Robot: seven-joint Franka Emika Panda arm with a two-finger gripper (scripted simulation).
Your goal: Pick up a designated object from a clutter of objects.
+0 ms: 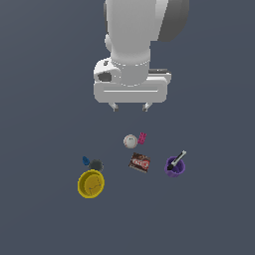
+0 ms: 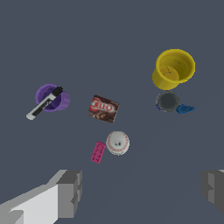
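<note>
**Open claw hanging above the scattered items, holding nothing**

We see the white robot arm's claw [image 1: 130,106] raised above a dark grey floor [image 1: 45,124], its two short fingertips [image 1: 114,106] spread wide apart. Nothing sits between them and they touch nothing. In the wrist view the two grey fingers [image 2: 70,192] stand far apart at the picture's edges, with bare floor between.

In the exterior view, taking the white ball [image 1: 130,141] as the clock's centre, the small pink brick [image 1: 142,138] lies just beside it at about 2 o'clock, close enough that we cannot tell whether they touch. It is below the claw and not in its grip. The brown packet [image 1: 140,163] lies near the ball at 5 o'clock. The purple cup [image 1: 175,166] with its marker pen [image 1: 178,160] stands at 4 o'clock, further out. The yellow bowl [image 1: 91,184] sits at 7 o'clock, well apart, with a dark grey round piece [image 1: 96,165] and a small blue piece [image 1: 86,161] just beside the bowl's rim.
</note>
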